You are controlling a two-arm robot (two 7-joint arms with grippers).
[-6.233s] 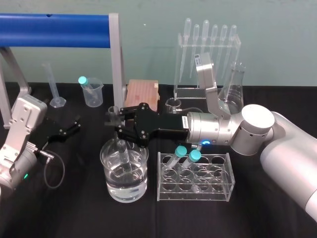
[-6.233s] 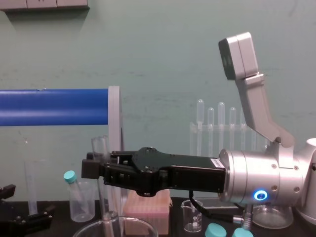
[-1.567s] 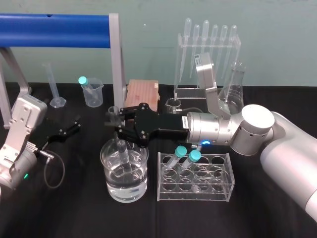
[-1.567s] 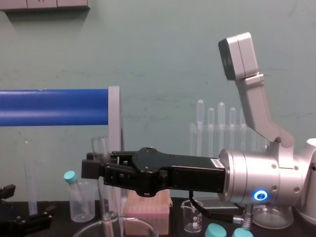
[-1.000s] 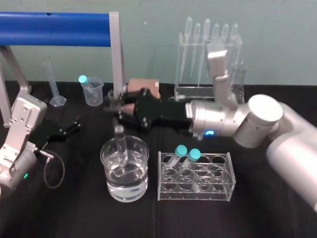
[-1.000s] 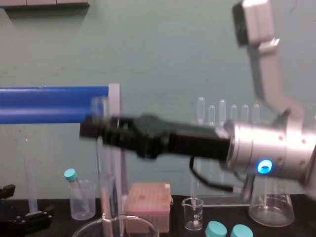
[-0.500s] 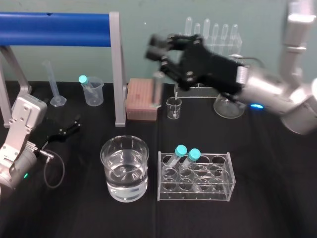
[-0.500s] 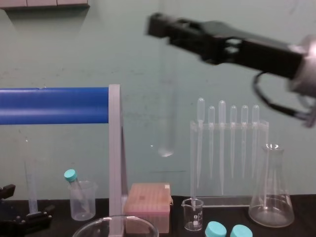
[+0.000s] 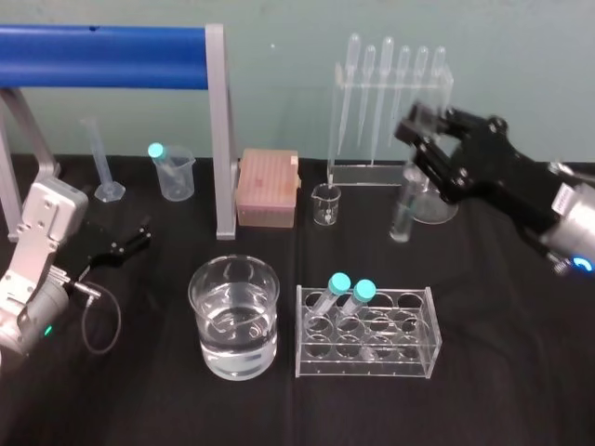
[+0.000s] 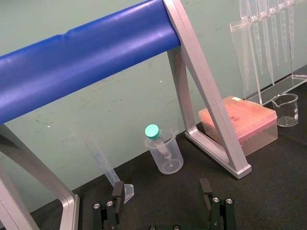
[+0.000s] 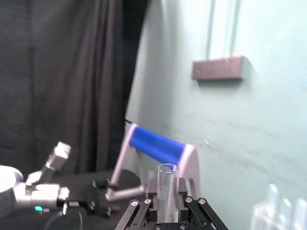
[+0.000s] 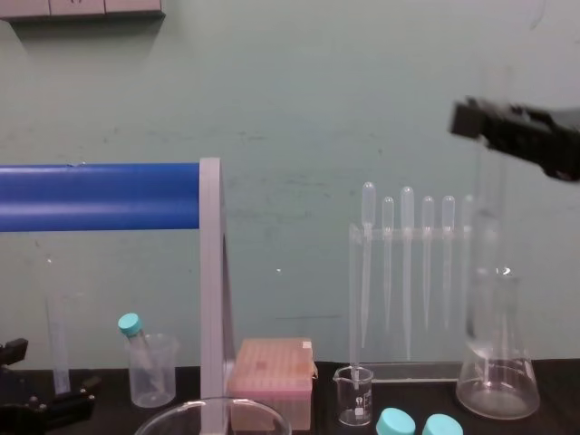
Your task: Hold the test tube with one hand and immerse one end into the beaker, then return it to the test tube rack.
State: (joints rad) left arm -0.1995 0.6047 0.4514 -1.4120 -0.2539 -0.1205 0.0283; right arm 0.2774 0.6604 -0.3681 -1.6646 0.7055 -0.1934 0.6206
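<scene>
One long, clear glass test tube [image 9: 403, 204] hangs upright in the air, pinched near its open mouth by my right claw [image 9: 423, 128], which is clenched on it. It's over the back right of the black worktop [image 9: 502, 372], near the clear conical flask [image 9: 439, 212], behind the clear plastic test tube rack [image 9: 367, 360] and well apart from the wide glass beaker [image 9: 204, 321] of water. Left claw [image 9: 130, 239] sits spread wide at the left edge, idle.
</scene>
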